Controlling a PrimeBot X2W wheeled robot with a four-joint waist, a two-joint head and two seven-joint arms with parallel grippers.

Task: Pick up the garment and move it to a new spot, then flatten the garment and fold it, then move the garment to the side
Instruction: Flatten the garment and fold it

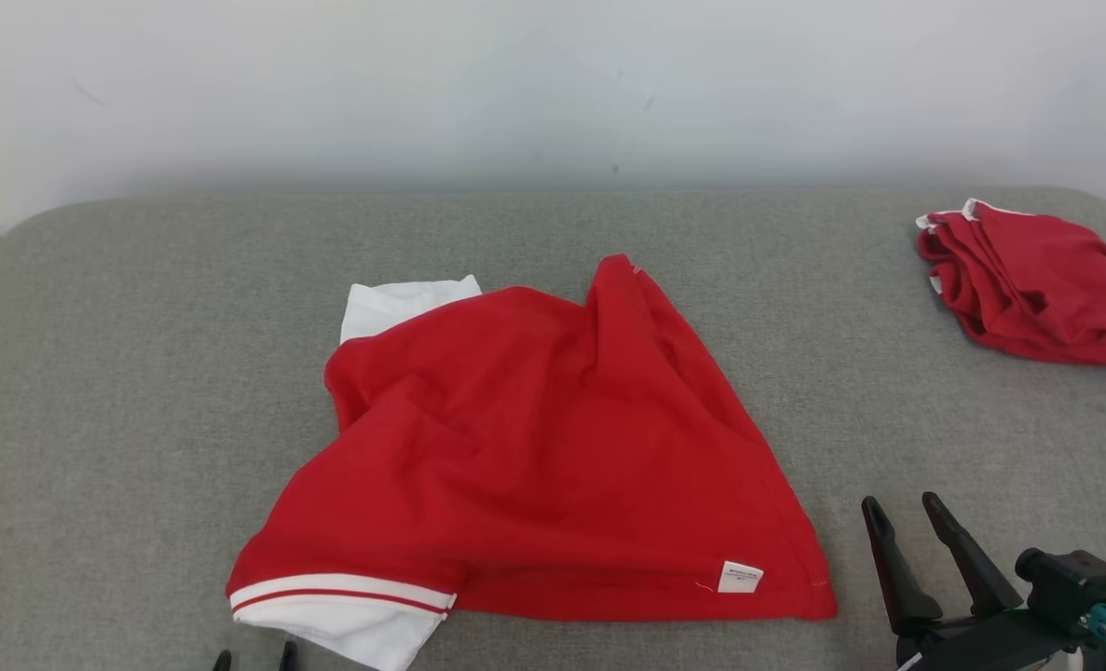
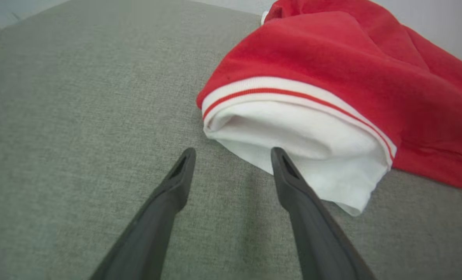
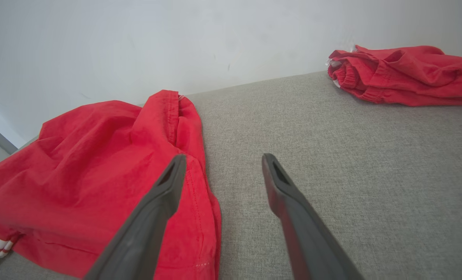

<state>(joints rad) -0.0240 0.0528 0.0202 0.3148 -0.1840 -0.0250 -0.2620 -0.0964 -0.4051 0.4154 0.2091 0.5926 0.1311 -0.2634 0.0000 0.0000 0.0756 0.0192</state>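
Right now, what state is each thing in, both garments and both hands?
red shirt: unfolded, rumpled, lying on the grey surface
second red garment: loosely folded, lying at the far right
left hand: open, holding nothing, at the shirt's white sleeve
right hand: open, holding nothing, beside the shirt's right edge

Head view: left gripper (image 1: 254, 657) cut by the bottom edge, down to two fingertips. Right gripper (image 1: 901, 503) body cropped at the lower right corner. Red shirt (image 1: 534, 447): print on its white label (image 1: 740, 577) too small to read. Second red garment (image 1: 1037, 280) runs off the right edge. Right wrist view: red shirt cut by left and bottom edges.
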